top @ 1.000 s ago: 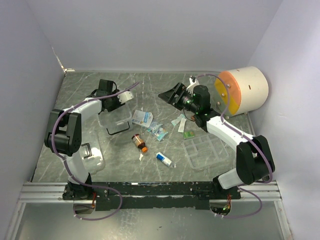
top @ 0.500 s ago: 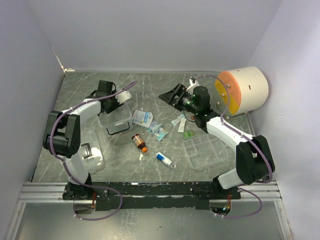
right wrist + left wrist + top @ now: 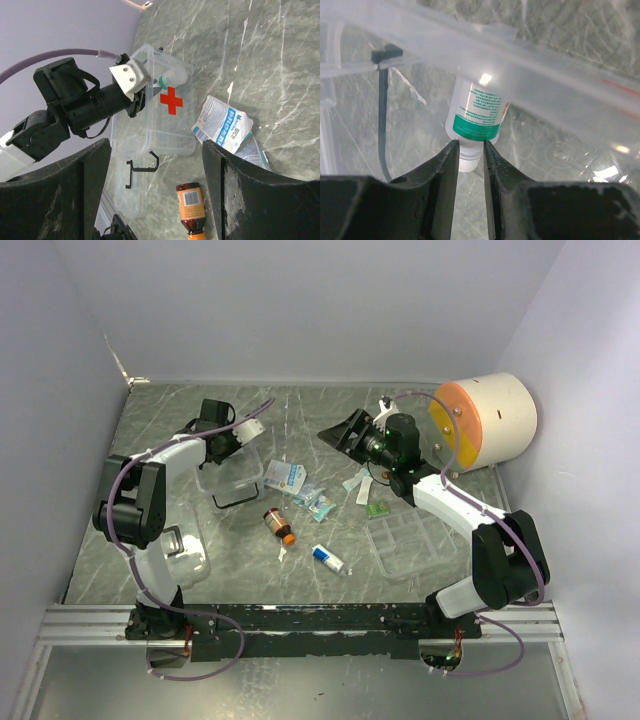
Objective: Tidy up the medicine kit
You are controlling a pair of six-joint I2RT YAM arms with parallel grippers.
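The medicine kit's clear box stands open at mid left, with a red cross on its wall. Its clear lid with the black handle lies nearer the left base. The divided tray insert lies apart at the right. My left gripper reaches into the box. Its jaws press both sides of the cap of a white bottle with a green label, which lies inside the box. My right gripper hovers open above the table's middle, nothing between its fingers.
A brown bottle, a blue-and-white sachet, smaller packets, a green packet and a small white tube lie scattered mid-table. A large cream-and-orange cylinder lies at the right wall.
The left gripper's jaws have narrowed onto the bottle's cap, and that gripper has shifted slightly at the box. The right arm has barely moved.
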